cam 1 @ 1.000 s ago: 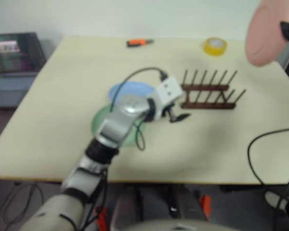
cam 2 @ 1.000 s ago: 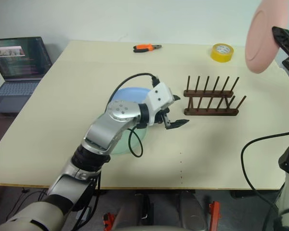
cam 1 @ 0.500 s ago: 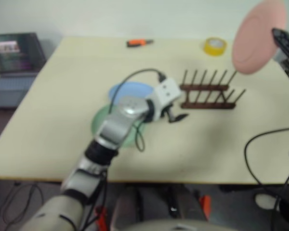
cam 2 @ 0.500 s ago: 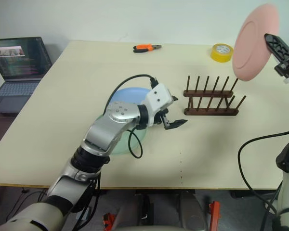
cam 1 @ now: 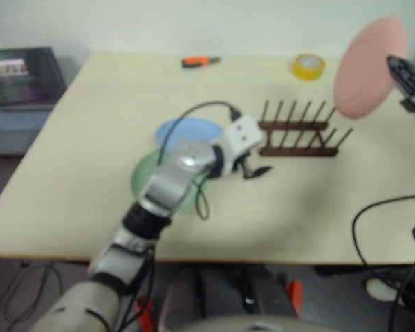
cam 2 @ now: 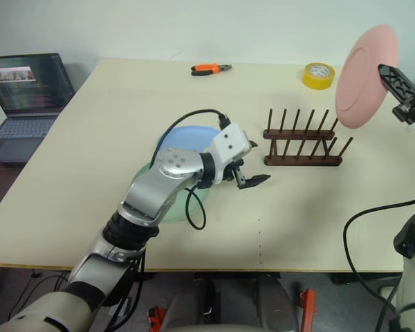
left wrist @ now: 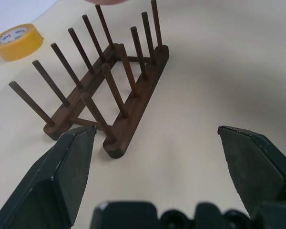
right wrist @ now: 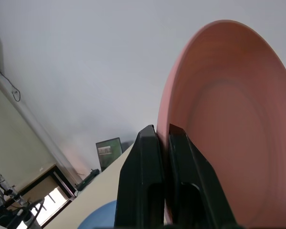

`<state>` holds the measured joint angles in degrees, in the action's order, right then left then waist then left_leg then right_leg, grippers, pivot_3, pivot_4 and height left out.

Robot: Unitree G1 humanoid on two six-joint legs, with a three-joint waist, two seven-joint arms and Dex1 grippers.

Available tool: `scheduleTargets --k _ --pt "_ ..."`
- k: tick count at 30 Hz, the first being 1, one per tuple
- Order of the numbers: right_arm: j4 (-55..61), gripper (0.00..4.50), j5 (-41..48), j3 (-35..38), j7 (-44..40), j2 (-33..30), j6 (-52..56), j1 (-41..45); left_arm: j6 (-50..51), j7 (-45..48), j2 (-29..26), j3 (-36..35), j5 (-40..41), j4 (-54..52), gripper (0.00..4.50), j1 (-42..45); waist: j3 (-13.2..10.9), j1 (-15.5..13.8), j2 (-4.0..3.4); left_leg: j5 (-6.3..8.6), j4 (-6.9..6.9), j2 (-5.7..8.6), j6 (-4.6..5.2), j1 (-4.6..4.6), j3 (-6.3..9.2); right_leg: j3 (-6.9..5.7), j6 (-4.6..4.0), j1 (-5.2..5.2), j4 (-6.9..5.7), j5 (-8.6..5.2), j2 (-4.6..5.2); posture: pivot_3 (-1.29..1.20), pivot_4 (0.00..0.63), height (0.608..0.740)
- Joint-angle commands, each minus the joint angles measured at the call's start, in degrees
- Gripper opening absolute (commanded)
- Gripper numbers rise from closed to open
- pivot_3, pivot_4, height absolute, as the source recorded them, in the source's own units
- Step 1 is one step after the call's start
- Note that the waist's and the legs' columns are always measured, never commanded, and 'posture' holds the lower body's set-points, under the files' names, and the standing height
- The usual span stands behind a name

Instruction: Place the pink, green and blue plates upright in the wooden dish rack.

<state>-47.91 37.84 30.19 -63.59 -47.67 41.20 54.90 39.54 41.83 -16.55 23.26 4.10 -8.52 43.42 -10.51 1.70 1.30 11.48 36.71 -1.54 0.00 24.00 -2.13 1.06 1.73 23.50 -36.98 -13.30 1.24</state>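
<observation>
My right gripper [cam 2: 387, 75] is shut on the rim of the pink plate [cam 2: 365, 76], holding it on edge in the air above the right end of the wooden dish rack [cam 2: 304, 146]. The rack is bare and stands on the table right of centre. My left gripper [cam 2: 247, 178] hangs open just left of the rack with nothing between its fingers [left wrist: 71, 157]. The blue plate [cam 2: 187, 138] lies flat behind my left forearm, overlapping the green plate [cam 1: 141, 181], which the arm partly covers.
A yellow tape roll [cam 2: 319, 75] and orange pliers [cam 2: 211, 68] lie near the table's far edge. A laptop [cam 2: 28, 83] sits off the table's left side. A black cable loops from my left wrist over the plates.
My right gripper has brought the pink plate down and to the left, closer over the rack's right end. My left arm has stayed still.
</observation>
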Motion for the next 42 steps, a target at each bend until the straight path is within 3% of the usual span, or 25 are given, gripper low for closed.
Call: scheduleTargets --k 1,29,33,42 --pt "3.4 0.02 2.0 1.3 0.3 0.1 0.5 -0.3 -0.2 -0.4 0.2 0.3 -0.4 -2.2 4.5 0.2 0.0 0.1 0.0 0.0 0.0 0.0 0.0 0.0 -0.01 0.01 0.0 0.0 0.0 0.0 0.0 0.0 0.15 0.74" --pt "9.7 0.02 3.7 1.4 4.5 1.9 0.3 -6.6 0.1 -0.5 0.2 0.9 -1.6 -1.9 4.5 0.1 0.0 0.0 0.0 0.0 0.02 0.0 0.0 0.0 0.0 0.0 0.03 0.0 -0.01 0.01 -0.01 0.0 0.15 0.74" --pt "9.5 1.04 3.6 0.8 4.6 2.0 0.7 -6.8 0.4 -1.0 0.2 0.8 -1.7 -2.1 4.5 -0.3 0.0 0.0 0.0 0.0 0.02 0.0 0.0 0.0 0.0 0.01 0.03 -0.01 0.0 0.01 -0.01 0.0 0.15 0.74" --pt "10.3 4.25 2.7 0.1 4.9 2.2 -0.9 -7.5 0.3 -1.1 -0.7 0.8 -1.9 -2.1 4.5 -0.3 0.0 0.0 0.0 0.0 0.02 0.0 0.0 0.0 0.01 0.01 0.03 -0.01 -0.01 0.01 -0.02 0.0 0.15 0.74"
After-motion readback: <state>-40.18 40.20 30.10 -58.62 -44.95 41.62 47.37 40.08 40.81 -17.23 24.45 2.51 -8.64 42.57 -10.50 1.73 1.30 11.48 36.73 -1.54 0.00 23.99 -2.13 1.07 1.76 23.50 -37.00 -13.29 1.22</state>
